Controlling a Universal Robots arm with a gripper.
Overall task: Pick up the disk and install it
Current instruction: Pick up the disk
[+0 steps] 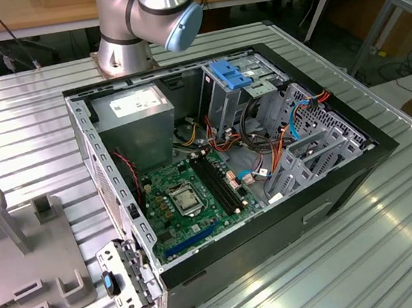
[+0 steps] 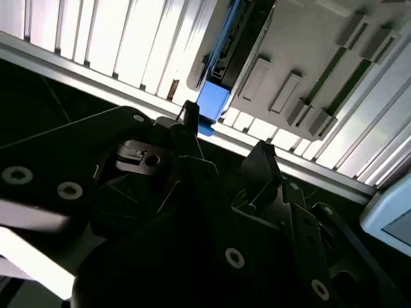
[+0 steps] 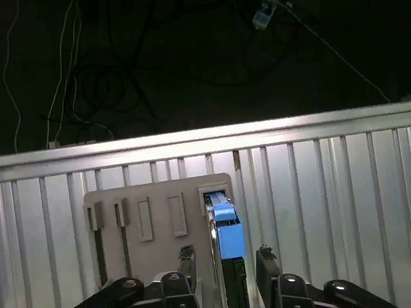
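Item one, the disk [image 3: 226, 231]: we find it standing on edge in a slot of the grey holding fixture [image 3: 151, 205], blue rail turned toward the arm, on the ribbed metal table [image 3: 321, 167]. We judge the upright seating is meant to offer its two flat faces to a side grasp. Item two, the gripper [image 3: 225, 251]: fingers spread, still well above the disk, pinching nothing; both wrist views agree. Item three, the open computer case [image 1: 275, 224]: laid on its side in the exterior view, interior and grey drive cage [image 1: 307, 149] exposed from above. Status: disk not yet lifted.
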